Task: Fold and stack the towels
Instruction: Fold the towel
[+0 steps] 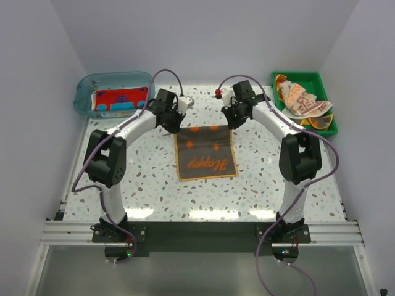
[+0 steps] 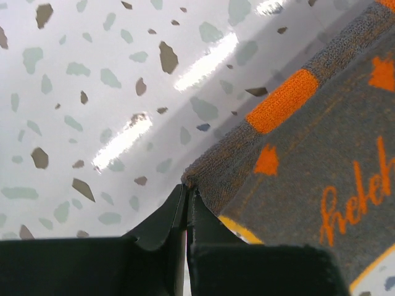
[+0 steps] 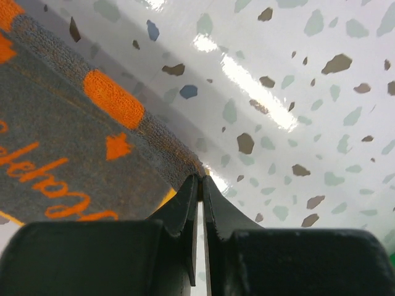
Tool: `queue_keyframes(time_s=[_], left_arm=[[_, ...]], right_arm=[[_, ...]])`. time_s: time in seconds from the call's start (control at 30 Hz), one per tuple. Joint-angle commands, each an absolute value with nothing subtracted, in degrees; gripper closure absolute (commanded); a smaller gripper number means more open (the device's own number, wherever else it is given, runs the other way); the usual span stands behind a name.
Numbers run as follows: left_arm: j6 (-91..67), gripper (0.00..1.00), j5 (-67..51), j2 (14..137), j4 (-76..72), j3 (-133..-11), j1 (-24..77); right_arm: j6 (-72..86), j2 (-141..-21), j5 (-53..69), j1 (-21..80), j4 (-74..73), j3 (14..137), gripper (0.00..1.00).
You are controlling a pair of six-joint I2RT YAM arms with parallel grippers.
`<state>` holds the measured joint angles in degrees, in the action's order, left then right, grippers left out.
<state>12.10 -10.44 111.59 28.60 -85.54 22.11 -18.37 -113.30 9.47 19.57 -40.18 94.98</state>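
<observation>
Currently gripped: the left claw (image 2: 187,192) is clenching the far-left corner of the grey towel (image 1: 205,154), and the right claw (image 3: 200,182) is clenching its far-right corner.
Towel's place: its near part is lying flat in the middle of the worktop (image 1: 148,179), far edge lifted, orange lettering facing up, near edge free.
Slip risk: each claw is pinching only the very tip of a corner, so a quick lift could be pulling the cloth out on one side.
Skew risk: if the arms are travelling unevenly toward the near edge, the fold is landing crooked.
Drag risk: a low lift is likely sliding the whole towel instead of folding it.
Other towels: crumpled towels (image 1: 302,102) are lying in the green tray (image 1: 296,74) at the far-right corner; a red towel (image 1: 120,98) is sitting in the blue tub (image 1: 83,98) at the far-left corner.
Hard to see: the arms are covering both pinched corners from above. The wrist views are cutting off most of the cloth. A yellow strip (image 2: 237,227) is showing under the corner, and it is the towel's own edging. I cannot tell how many towels the tray is holding.
</observation>
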Motion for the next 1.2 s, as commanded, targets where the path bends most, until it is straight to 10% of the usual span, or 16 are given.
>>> queue_keyframes(time_s=[0.0,1.17], left_arm=[[7.2,1.00,-9.8,105.4,26.4,-80.5,23.4],[-7.9,1.00,-16.8,85.3,22.0,-51.7,29.1]], right_arm=[[-13.6,-107.8,6.6,19.9,-38.5,90.5,1.00],[6.5,-90.2,5.4,21.4,-32.8,64.2,1.00]])
